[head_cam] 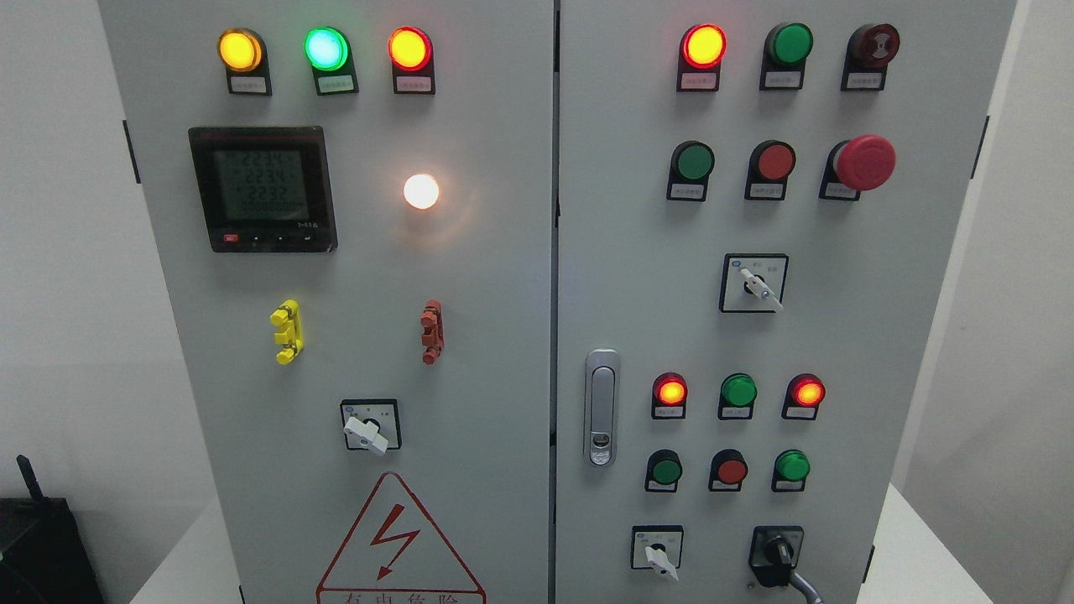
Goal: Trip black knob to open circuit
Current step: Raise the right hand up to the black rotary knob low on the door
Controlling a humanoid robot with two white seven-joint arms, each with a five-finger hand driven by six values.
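**Q:** What are the fingers doing?

**A:** That cannot be told. A grey curved piece is entering at the bottom edge, right of the middle, with its tip touching the lower right of the black knob. It may belong to the right hand, but the view is cutting it off, so whether anything is clenched, released or grasping is unclear. The left hand is not showing.

**Q:** Where is the black knob sitting?

**A:** Low on the right door of the grey cabinet, in a black square plate near the bottom edge. Its lever is pointing roughly downward.

**Q:** What is lying around it?

**A:** Just to its left, a white selector switch is standing in a white-faced plate. Above them, a row of green, red and green push buttons is running across, and above that, three lamps, the outer two glowing red. Farther left, a silver door handle is hanging upright beside the seam.

**Q:** And farther out?

**A:** High on the right door, a red mushroom button is projecting. On the left door, a digital meter is displaying figures, a white lamp is glowing, and a red warning triangle is showing at the bottom. A black object is sitting at the lower left corner.
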